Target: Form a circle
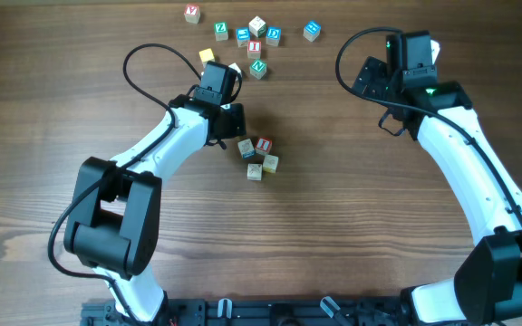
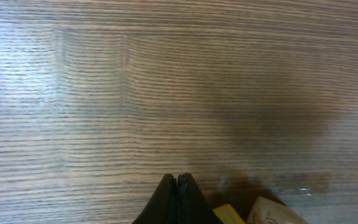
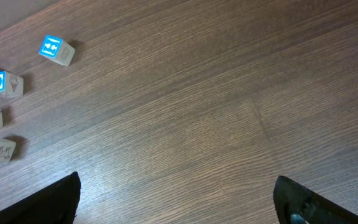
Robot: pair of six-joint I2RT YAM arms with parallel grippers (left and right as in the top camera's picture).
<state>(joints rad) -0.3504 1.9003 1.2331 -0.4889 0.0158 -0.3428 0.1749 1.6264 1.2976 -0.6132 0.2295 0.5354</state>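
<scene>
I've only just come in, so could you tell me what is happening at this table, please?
Two arms are working with lettered wooden cubes on the table. The left end effector is shut and empty. In the overhead view it sits just up-left of a small cluster of four cubes, which looks more like a clump than a clear ring. The right end effector is wide open over bare wood, holding nothing. The other cubes lie scattered near the far edge.
</scene>
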